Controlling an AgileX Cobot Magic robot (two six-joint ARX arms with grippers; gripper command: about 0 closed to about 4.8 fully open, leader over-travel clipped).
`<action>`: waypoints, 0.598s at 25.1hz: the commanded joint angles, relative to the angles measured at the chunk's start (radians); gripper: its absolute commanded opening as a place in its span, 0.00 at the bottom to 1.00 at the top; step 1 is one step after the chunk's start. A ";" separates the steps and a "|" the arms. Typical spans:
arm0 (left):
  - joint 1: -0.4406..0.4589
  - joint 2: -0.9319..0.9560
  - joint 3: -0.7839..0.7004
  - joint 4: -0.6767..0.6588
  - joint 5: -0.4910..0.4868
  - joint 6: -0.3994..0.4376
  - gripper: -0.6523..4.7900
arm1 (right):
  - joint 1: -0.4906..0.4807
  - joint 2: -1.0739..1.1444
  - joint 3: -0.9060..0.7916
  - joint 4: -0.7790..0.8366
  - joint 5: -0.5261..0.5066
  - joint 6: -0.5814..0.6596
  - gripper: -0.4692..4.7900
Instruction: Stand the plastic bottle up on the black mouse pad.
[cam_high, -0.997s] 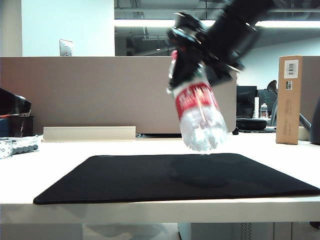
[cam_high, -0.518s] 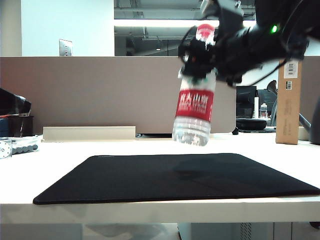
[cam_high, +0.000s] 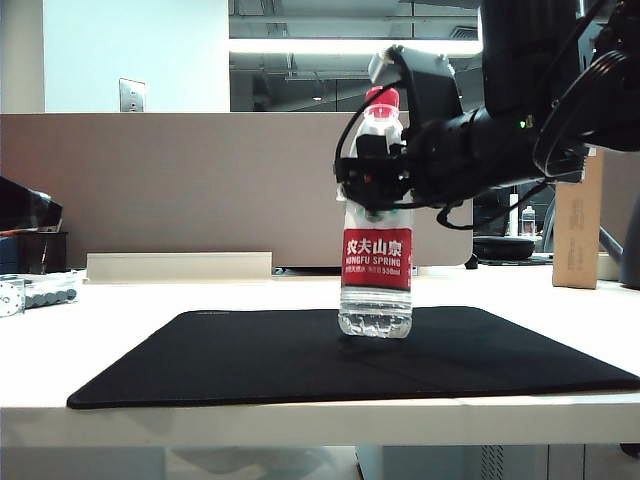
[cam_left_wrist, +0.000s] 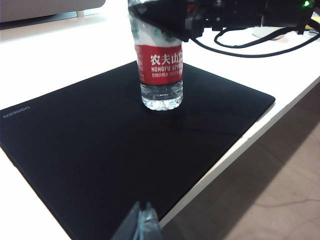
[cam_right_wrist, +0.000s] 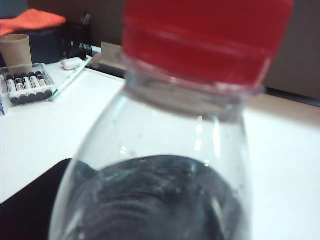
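The plastic bottle is seen upright on the black mouse pad, its base resting on the fabric a little right of the pad's middle and nearer the far edge than the near one in the exterior view. The right gripper is closed around the bottle's clear shoulder just above the red-and-white label, with the red cap left exposed above the fingers; the arm reaches in level from the right. In the right wrist view the frame is almost filled by the bottle and its cap (the gripper's own fingers are not visible there). A wide stretch of bare pad is left open to the left of the bottle and a narrower one to its right, and the pad's near edge lies close to the white table's front lip. In the left wrist view the bottle is seen well inside the pad, apart from the rounded corner near the table edge. The left gripper is held off the left side of the pad, well apart from the bottle, only its tips showing, pressed together with no gap and holding nothing. A cardboard box stands at the far right, well clear of the pad.
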 joint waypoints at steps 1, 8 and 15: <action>-0.001 0.001 0.004 0.013 0.000 0.000 0.12 | 0.010 -0.015 0.014 0.090 -0.022 -0.006 0.42; -0.001 0.001 0.004 0.013 0.001 0.000 0.12 | 0.010 -0.015 0.014 0.069 -0.033 -0.012 0.60; -0.001 0.001 0.004 0.013 0.001 0.000 0.12 | 0.010 -0.015 0.014 0.066 -0.032 -0.012 0.96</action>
